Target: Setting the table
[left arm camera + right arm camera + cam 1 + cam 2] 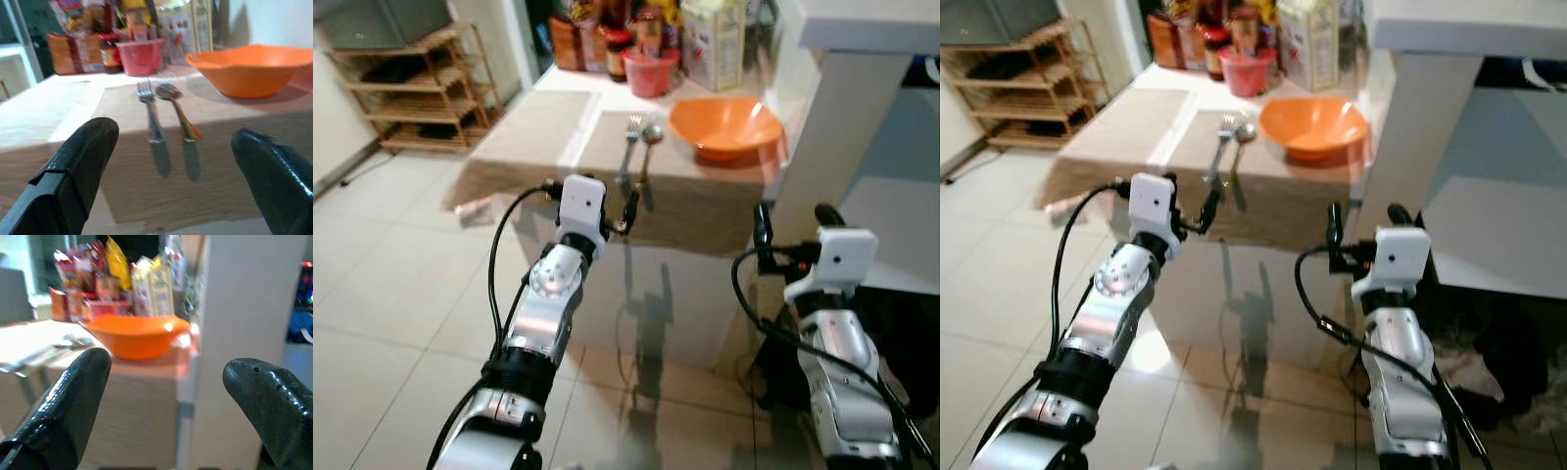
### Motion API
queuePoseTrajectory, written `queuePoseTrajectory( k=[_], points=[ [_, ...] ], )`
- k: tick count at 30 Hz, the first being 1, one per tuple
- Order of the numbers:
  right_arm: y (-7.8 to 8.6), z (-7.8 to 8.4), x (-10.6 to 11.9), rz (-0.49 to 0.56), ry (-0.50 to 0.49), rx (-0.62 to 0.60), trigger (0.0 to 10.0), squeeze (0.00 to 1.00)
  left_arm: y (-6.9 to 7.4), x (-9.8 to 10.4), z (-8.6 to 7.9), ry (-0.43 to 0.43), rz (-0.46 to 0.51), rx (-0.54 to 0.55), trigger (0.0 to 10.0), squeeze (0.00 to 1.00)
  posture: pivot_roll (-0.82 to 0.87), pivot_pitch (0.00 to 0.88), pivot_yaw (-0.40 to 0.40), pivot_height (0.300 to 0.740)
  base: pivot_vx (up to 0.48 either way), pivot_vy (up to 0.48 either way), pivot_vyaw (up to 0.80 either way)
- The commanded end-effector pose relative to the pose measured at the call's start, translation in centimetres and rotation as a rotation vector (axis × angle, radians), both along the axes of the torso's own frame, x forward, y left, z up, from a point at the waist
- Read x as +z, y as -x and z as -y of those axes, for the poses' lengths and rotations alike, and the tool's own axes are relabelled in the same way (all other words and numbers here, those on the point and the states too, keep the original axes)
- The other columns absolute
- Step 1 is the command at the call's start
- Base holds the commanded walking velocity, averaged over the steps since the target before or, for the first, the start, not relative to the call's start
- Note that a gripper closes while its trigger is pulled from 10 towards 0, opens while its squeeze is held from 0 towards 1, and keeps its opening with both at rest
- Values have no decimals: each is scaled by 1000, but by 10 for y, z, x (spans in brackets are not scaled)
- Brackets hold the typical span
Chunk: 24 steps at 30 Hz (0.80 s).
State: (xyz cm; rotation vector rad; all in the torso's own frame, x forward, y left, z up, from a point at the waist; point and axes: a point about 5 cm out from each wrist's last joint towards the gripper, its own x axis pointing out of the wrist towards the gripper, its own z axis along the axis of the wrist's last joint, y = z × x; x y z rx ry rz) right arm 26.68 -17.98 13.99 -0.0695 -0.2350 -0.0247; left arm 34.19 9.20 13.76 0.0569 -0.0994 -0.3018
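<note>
I see 1 fork [629, 147] and 1 spoon [647, 149] lying side by side on the near placemat [695, 201], fork on the robot's left, handles reaching toward the mat's front edge, which hangs over the table [570, 80] edge. 1 orange bowl [724, 126] sits just right of the spoon on the same mat, close to the table's right edge. A 2nd mat [524, 137] lies to the left, bare, also draping over the front.

Left gripper [628, 211] hovers just short of the front edge, in line w/ the cutlery handles, fingers [80, 161] spread wide, nothing between them. Right gripper [793, 217] hangs off the table's right corner, below the bowl, also wide apart & empty; a white column [832, 127] stands right beside it, so little room on that side.

Back of table: red tub [650, 70], jar [617, 54], cartons [713, 41] & packets crowded together, too blurred to count.

Open tiled floor [382, 294] to the left and in front; a wooden shelf rack [421, 88] stands well off at far left.
</note>
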Motion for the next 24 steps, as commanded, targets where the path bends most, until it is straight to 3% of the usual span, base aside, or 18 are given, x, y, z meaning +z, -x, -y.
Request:
queuePoseTrajectory(
  k=[1, 6, 15, 20, 24],
  points=[
    [-1, -3, 13, 35, -1, 4, 10000, 0, -3, 12, -2, 14, 40, 1, 10000, 0, 0, 0, 66, 740, 458, 0, 0],
    [4, -10, 23, 59, -11, 34, 10000, 0, -4, 19, -1, 16, 57, -7, 10000, 0, -1, 0, 67, 740, 458, 0, 0],
    [10, -13, 14, 16, 12, 47, 10000, 0, -4, 27, -1, 39, 81, 0, 10000, 0, -4, 0, 69, 740, 445, 0, 0],
    [11, -14, 13, 9, 17, 58, 10000, 0, -3, 28, -1, 50, 87, 6, 10000, 0, -4, 0, 69, 740, 389, 279, 0],
    [13, -14, 10, -3, -9, 73, 10000, 0, -3, 31, -1, 47, 100, 10, 10000, 0, -4, 0, 69, 740, 374, 299, -520]
  ],
)
